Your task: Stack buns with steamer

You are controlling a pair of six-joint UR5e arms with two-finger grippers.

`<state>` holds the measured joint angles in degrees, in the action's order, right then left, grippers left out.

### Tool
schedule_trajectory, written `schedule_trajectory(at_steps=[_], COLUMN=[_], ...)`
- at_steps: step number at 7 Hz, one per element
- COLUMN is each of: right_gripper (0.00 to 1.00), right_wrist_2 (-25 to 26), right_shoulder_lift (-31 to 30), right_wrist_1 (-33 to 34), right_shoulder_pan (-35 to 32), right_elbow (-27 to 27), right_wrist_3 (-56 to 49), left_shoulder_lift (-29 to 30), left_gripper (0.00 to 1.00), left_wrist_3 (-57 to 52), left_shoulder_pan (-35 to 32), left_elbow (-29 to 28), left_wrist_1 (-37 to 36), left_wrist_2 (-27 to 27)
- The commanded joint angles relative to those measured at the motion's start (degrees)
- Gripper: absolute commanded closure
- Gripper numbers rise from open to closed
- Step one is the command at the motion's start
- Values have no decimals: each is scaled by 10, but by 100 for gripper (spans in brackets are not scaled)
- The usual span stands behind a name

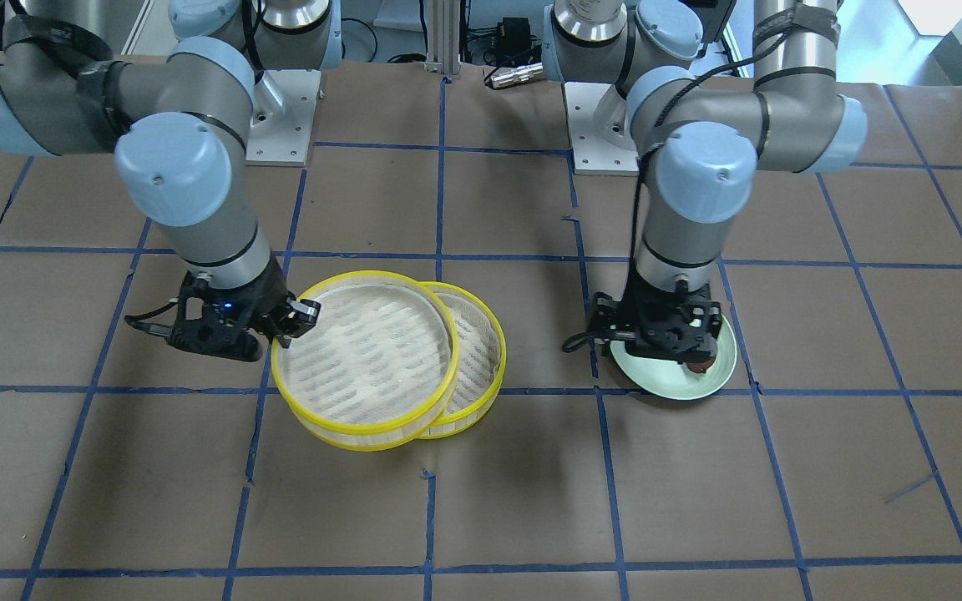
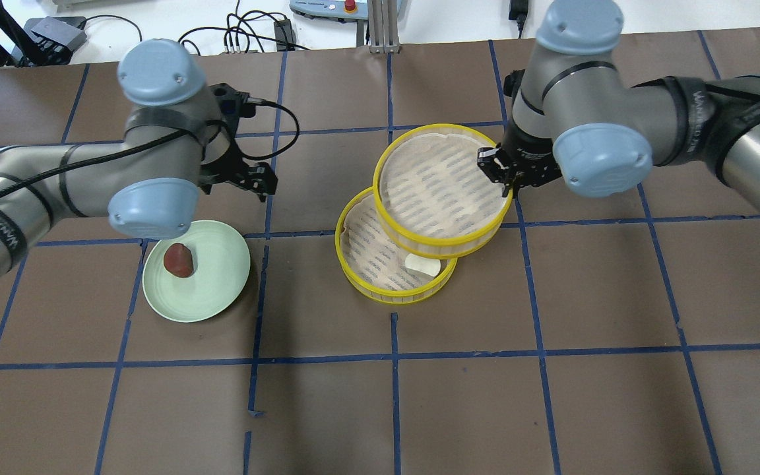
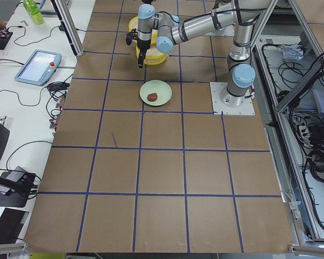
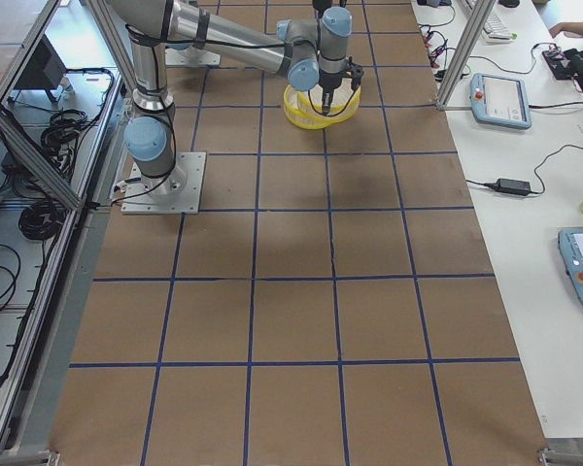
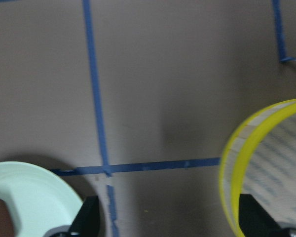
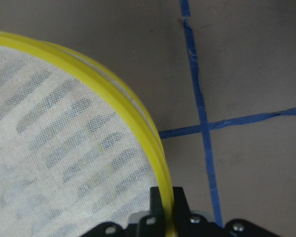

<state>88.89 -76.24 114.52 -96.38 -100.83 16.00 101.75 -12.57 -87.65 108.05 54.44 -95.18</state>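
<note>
The right gripper (image 2: pixel 501 173) is clamped on the yellow rim of the upper steamer tier (image 2: pixel 443 188). In the right wrist view one finger (image 6: pixel 157 200) sits inside the rim and the other outside it, at the bottom centre of the frame, and they are only as far apart as the thin wall between them. In the overhead view the held tier lies right of centre. It overlaps the upper right part of the lower steamer tier (image 2: pixel 368 258), which sits on the brown table (image 2: pixel 551 396). Whether the two tiers touch cannot be told.

The white bun (image 2: pixel 423 265) lies on the lower tier's floor near its lower right edge, partly under the held tier.

The left gripper (image 2: pixel 258 179) has its jaws spread wide and holds nothing. Its fingertips (image 5: pixel 91 219) show far apart at the bottom of the left wrist view, one over the plate's edge and the other over a yellow steamer rim. The pale green plate (image 2: pixel 215 280) sits lower left of it in the overhead view, with the reddish-brown bun (image 2: pixel 179 259) on it.
</note>
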Motion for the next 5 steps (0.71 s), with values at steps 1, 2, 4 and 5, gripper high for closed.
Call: schedule_trajectory(at_steps=[1, 2, 4, 5], right_gripper=[92, 92, 92, 92], right_wrist_2=[4, 7, 8, 8], right_shoulder_lift=[14, 16, 17, 17], right_wrist_1=[11, 11, 18, 20], right_shoulder_pan=[-51, -58, -59, -59], right_elbow=[0, -2, -9, -10], right_wrist_3=[39, 38, 37, 37], left_shoulder_lift=[11, 20, 48, 55], left_gripper=[0, 0, 0, 0], left_wrist_3=[-86, -85, -86, -82], left_shoulder_pan=[89, 92, 102, 104], left_elbow=[43, 51, 52, 52], left_wrist_1=[1, 0, 1, 18], left_wrist_2=[0, -4, -6, -10])
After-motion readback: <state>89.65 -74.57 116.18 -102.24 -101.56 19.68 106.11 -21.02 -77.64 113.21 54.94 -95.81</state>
